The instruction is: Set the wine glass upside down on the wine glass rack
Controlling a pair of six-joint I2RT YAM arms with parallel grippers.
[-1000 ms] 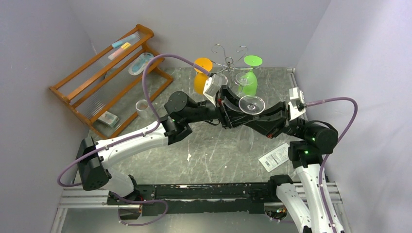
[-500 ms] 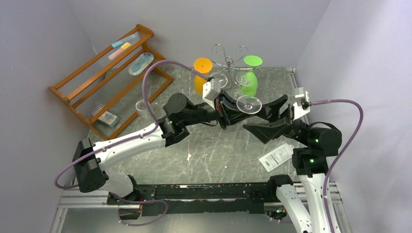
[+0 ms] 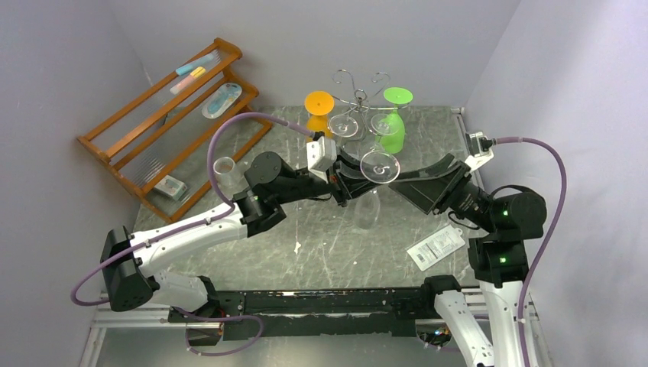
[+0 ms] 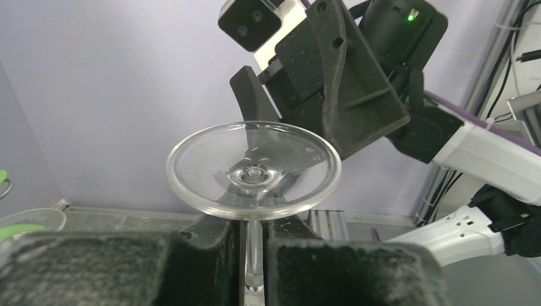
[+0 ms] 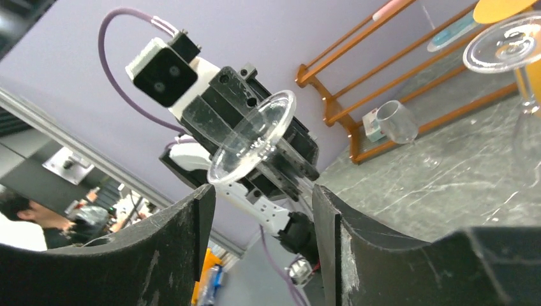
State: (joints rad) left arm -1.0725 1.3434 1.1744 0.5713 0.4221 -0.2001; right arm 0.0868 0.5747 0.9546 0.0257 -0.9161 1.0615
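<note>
- Wine glass [image 3: 380, 166]: clear, long-stemmed, wide round foot; inverted, foot uppermost and bowl hanging below. In the air over the middle of the counter [image 3: 344, 252], touching nothing but the pads.
- Left claw [image 3: 359, 183]: clenched on the stem just under the foot. From the left wrist, stem pinched between the two black pads [image 4: 191, 261], foot disc roughly level above them.
- Right claw [image 3: 409, 180]: released, jaws spread, nothing between them. Just beside the glass on its right-edge side, apart from it.
- Wine glass rack [image 3: 361, 98]: silver wire, curled arms round a central post, at the far edge of the counter, right of its middle. Beyond the held glass, away from the arm bases.
- Rack load: orange glass [image 3: 319, 102] on the left side, green glass [image 3: 393, 134] on the right, clear glasses [image 3: 345, 126] between, all foot up. Rear upper curls apparently bare, not certain.
- Deciding relation: rack ahead of the left claw, toward the far edge. Long axis of the glass near upright, with a slight lean. Left arm the nearer, and the only one gripping.
- Judged step: transfer to the rack, not yet begun. Likely need: stem slid sideways into a free curl, foot resting on the wire.
- Judged risk: crowded front arms, glass-on-glass contact.
- Also present: orange-brown wooden tiered shelf [image 3: 157, 95] at the far-left corner; small clear stemmed glass beside it; paper label [image 3: 435, 246] near the right edge.
</note>
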